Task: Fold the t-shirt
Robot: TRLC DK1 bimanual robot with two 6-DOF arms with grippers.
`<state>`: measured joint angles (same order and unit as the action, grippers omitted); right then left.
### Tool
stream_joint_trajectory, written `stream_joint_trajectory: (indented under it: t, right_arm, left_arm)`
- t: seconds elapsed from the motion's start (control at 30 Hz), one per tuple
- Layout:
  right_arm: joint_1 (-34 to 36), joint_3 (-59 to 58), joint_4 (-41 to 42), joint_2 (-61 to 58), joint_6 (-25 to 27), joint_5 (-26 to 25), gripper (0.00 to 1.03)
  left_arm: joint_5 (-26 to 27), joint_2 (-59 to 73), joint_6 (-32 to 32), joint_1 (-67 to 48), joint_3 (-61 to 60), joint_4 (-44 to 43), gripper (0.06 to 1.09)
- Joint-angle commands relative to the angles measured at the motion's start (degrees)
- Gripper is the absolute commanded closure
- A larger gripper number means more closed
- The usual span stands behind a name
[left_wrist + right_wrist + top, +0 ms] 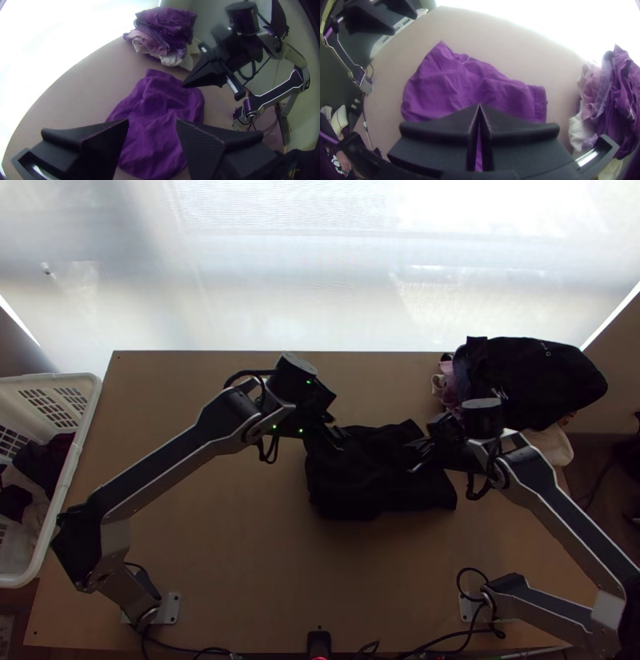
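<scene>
The t-shirt [372,488] lies as a compact, wrinkled bundle right of the table's middle, dark in the top view and purple in the wrist views. Over its far left part is my left gripper [338,441]. In the left wrist view that gripper [152,122] has its fingers wide apart, the shirt [158,103] visible between and beyond them. My right gripper [414,457] is at the shirt's right part. Its fingertips meet in the right wrist view, the gripper [479,105] being shut in front of the shirt [453,88]; no cloth is visibly pinched.
A dark bag or garment [532,380] lies on a pile of pink and white cloth at the far right corner. A white basket [90,412] with clothes stands beyond the left edge. Bare table [232,532] shows left of the shirt. Cables run along the near edge.
</scene>
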<state>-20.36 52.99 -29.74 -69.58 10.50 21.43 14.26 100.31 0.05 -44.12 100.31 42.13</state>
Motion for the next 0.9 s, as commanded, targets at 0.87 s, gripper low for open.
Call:
stream_joint_trajectory:
  t: [0.87]
  right_arm:
    - [-1.17, -9.49, 24.64, -16.38, 3.82, -1.92, 1.0]
  left_arm:
    - [4.02, 7.18, -7.61, -1.58, -31.05, -34.75, 1.05]
